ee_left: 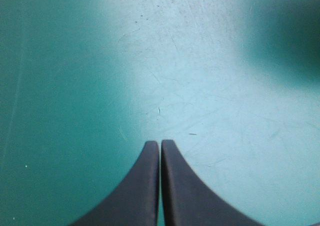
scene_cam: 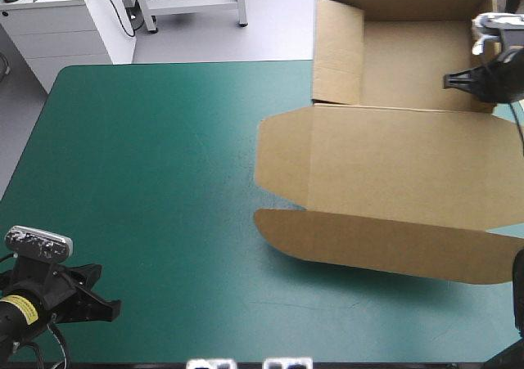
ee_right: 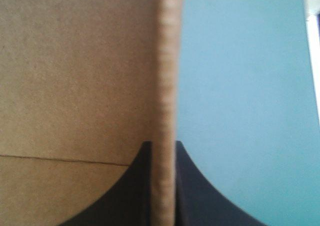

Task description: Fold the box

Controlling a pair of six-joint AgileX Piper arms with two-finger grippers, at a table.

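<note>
right hand (scene_cam: 458, 80) pinches the box's (scene_cam: 393, 164) raised right wall, the fluted board edge clamped between its black fingers (ee_right: 135, 186). the matte brown box is held up over the counter's (scene_cam: 147, 156) far right corner: tray walls look up, lid and rounded flaps lie flat, so roughly halfway, i'd judge. left hand (scene_cam: 102, 308), pressed together, hovers over the scuffed teal-green near left corner.

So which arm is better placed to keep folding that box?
Probably right. The right tool is shut on a raised wall of the box; the left tool sits shut over bare cover, far from it.
</note>
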